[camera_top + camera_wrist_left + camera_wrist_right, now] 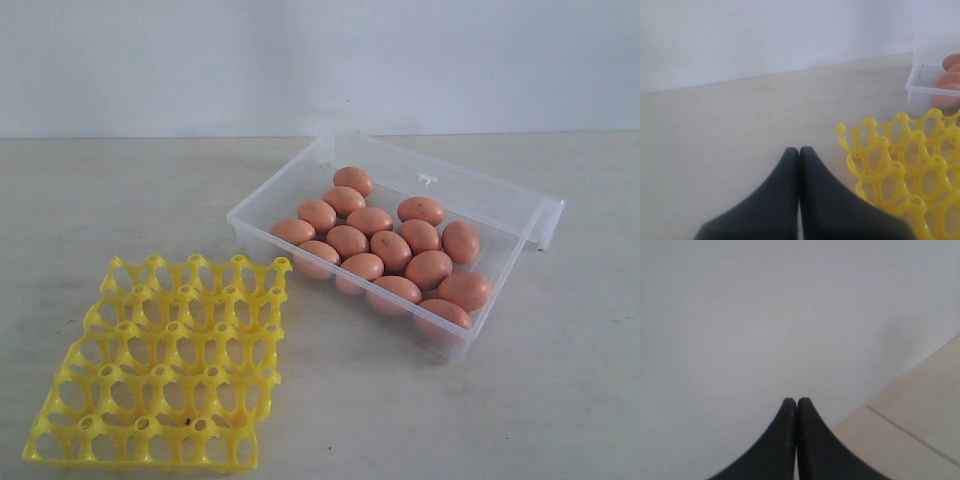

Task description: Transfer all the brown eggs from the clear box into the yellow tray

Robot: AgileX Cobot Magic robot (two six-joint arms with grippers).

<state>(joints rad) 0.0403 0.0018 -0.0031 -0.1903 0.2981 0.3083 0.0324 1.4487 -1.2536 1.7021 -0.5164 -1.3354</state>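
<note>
Several brown eggs (390,249) lie packed together in the clear box (262,195) at the right middle of the table, its lid folded open behind it. The yellow tray (166,362) sits at the front left with all its cups bare. Neither arm shows in the exterior view. My left gripper (799,150) is shut with nothing between its black fingers, hovering over bare table beside a corner of the yellow tray (900,165); the clear box (920,87) with a few eggs (950,79) shows at that view's edge. My right gripper (797,401) is shut and empty, facing the pale wall.
A light wooden table (120,200) carries everything, with a plain pale wall (300,60) behind it. The right wrist view catches only a strip of the table (920,405) beside the wall.
</note>
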